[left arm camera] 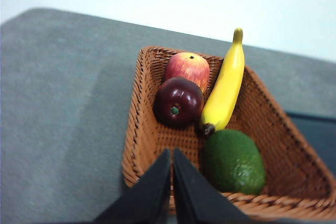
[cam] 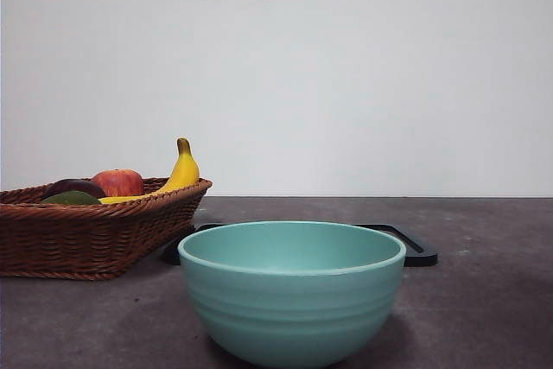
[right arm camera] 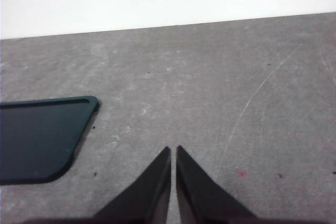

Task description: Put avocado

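Observation:
The avocado point(left arm camera: 233, 162), dark green and egg-shaped, lies in the brown wicker basket point(left arm camera: 136, 129). In the front view only its top point(cam: 72, 199) shows above the basket's rim point(cam: 86, 239) at the left. My left gripper point(left arm camera: 172, 153) is shut and empty, above the basket's near rim, with the avocado just beside its tips. My right gripper point(right arm camera: 173, 150) is shut and empty over bare grey table. Neither gripper shows in the front view.
The basket also holds a red apple point(left arm camera: 187, 68), a dark maroon round fruit point(left arm camera: 178, 101) and a banana point(left arm camera: 226, 85). A teal bowl point(cam: 292, 289) stands in front. A flat black tray point(right arm camera: 37, 137) lies behind it point(cam: 413, 248).

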